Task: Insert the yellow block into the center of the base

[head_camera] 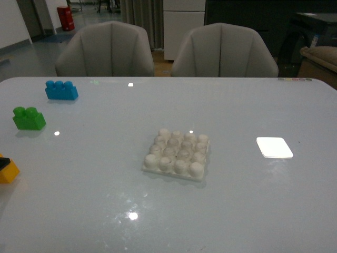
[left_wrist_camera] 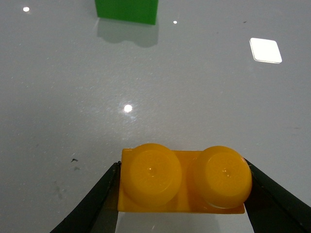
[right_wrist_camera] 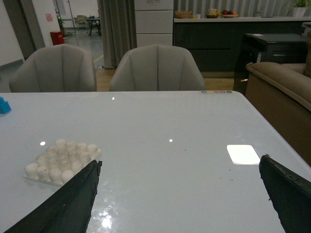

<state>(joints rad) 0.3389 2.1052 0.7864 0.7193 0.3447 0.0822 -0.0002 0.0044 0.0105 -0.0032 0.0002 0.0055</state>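
The yellow block is clamped by its two short ends between the black fingers of my left gripper, its two round studs in full view. In the front view the yellow block sits at the table's far left edge with a black bit of the gripper on it. The white studded base lies near the table's middle, far to the right of the block, with nothing on it. My right gripper hangs open over bare table, the base just beyond one finger.
A green brick and a blue brick stand at the back left, the green brick close ahead of the held block. A ceiling light's white rectangular reflection shows right of the base. Two grey chairs face the far edge.
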